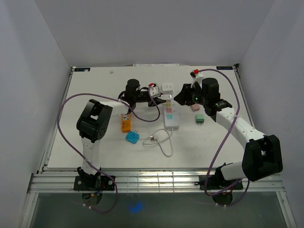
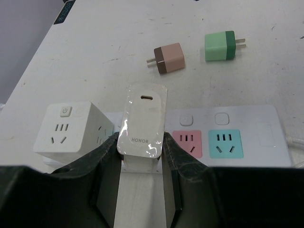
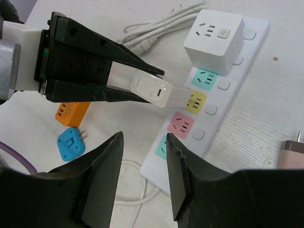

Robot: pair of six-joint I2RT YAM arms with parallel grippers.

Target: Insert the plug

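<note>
The white charger (image 2: pixel 142 118) was held clamped in the left tool (image 2: pixel 140 138), lower centre of the left wrist view, over the power strip (image 2: pixel 251 124). The right tool (image 3: pixel 145 142) was noted part-open and empty. Advice: prongs to be squared to the yellow socket (image 3: pixel 197 100), then pressed straight down. The prongs were hidden, so seating could not be judged.

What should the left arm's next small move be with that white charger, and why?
Probably press the left end effector slightly down toward the power strip. It grips the white charger, which sits right over the yellow socket, though the prongs are hidden, so seating isn't confirmed.
</note>
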